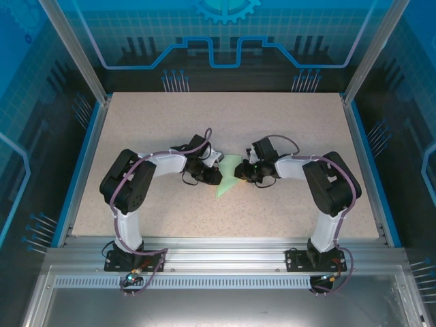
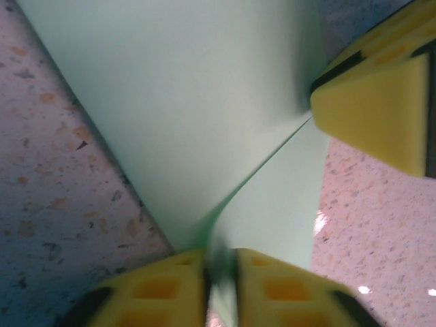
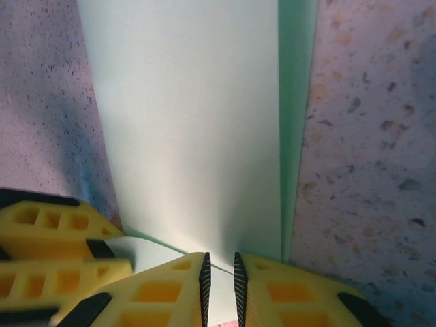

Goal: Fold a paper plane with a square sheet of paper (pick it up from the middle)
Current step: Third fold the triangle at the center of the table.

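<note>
Worktop [image 1: 286,129]: speckled beige surface inside a blue-edged frame, with both arms reaching in towards its middle.
Sheet of paper [image 1: 228,178]: pale mint green, folded into a pointed wedge. It lies near the centre of the worktop, between the two end effectors and touching both.
Folds: in the left wrist view a broad flap [image 2: 184,102] lies over a lower layer, and a crease runs diagonally down to the near fingers. In the right wrist view a long straight edge runs up the right side, and a thin strip of a lower layer shows beside it.
Left end effector [image 2: 221,262]: it is at the paper's left edge with its jaws a narrow slit apart. Blurred green paper fills the slit, and I cannot tell whether the pads press on it.
Right end effector [image 3: 220,262]: it is at the paper's right edge with its jaws also only a slim gap apart. A fold of the paper leads into the gap, and I cannot tell whether it is gripped.
Closeness: the yellow finger [image 2: 375,109] of the right end effector rests against the crease in the left wrist view. The left one's yellow fingers [image 3: 54,266] sit just beside the right's.
</note>
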Robot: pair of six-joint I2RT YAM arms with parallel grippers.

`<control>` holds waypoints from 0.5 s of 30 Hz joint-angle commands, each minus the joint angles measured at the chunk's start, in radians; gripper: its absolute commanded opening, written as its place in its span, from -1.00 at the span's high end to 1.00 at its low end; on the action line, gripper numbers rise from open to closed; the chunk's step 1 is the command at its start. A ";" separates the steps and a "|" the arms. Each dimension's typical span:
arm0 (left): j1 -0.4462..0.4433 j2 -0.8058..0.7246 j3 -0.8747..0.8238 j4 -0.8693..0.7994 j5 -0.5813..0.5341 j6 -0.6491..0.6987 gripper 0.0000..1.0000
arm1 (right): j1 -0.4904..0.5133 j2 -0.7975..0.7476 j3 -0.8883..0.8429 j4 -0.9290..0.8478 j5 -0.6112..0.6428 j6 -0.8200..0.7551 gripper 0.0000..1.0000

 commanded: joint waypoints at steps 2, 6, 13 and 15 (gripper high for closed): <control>0.017 -0.054 0.033 -0.062 -0.007 -0.039 0.26 | -0.010 0.002 0.037 -0.078 -0.013 -0.060 0.59; 0.050 -0.156 0.042 -0.088 -0.101 -0.116 0.09 | -0.011 -0.018 0.053 -0.092 -0.035 -0.072 0.56; 0.048 -0.252 0.037 -0.120 -0.061 -0.176 0.43 | -0.013 -0.103 0.055 -0.121 -0.025 -0.083 0.38; 0.027 -0.270 0.034 -0.120 -0.010 -0.179 0.58 | -0.012 -0.130 0.047 -0.136 -0.009 -0.087 0.36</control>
